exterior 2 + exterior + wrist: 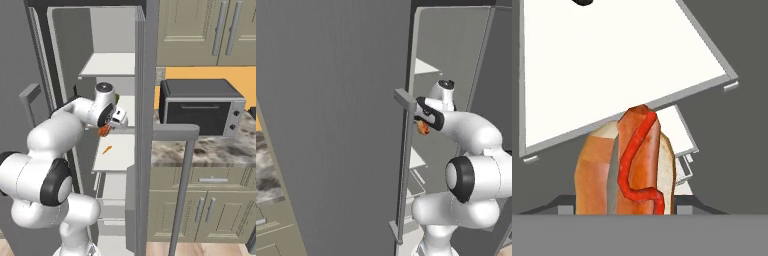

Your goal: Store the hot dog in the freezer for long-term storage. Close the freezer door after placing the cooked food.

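Note:
The freezer [67,60] stands open, with white shelves [112,65] inside. My gripper [108,128] is shut on the hot dog [104,131], a red sausage in a tan bun, and holds it inside the opening, above a white shelf [122,152]. From the left base view, the gripper [424,124] and hot dog [422,129] sit just right of the closed door's bar handle [404,170]. The hand view looks along the hot dog [632,165] onto a white shelf [612,65]. The freezer door [142,125] is swung open, edge-on, its bar handle [186,165] pointing right.
The wider grey door [336,125] is closed to the left of the opening. A small orange item [107,149] lies on the shelf below my hand. A toaster oven [200,107] sits on the stone counter [220,147] to the right, with cabinets above and below.

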